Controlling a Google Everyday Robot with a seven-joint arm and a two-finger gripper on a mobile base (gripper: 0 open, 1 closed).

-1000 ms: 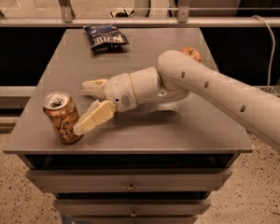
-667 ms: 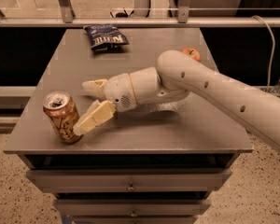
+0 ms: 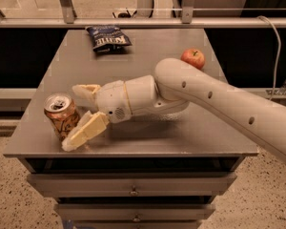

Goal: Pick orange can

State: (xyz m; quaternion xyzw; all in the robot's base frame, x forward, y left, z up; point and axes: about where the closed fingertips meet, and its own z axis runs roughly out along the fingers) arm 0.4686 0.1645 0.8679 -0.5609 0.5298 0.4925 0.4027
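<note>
The orange can, copper-coloured with a silver top and pull-tab, stands near the table's front left corner. My gripper reaches it from the right and is open. One finger lies behind the can and the other finger lies in front of it, close against its side. The can sits between the two fingers. The white arm stretches in from the right.
A red apple sits at the table's right side, just behind the arm. A dark blue crisp bag lies at the far edge. The grey table has drawers below, and a metal railing stands behind it.
My gripper has moved left, so its fingers now flank the can. The arm has shifted and the apple shows more fully. The can has not moved.
</note>
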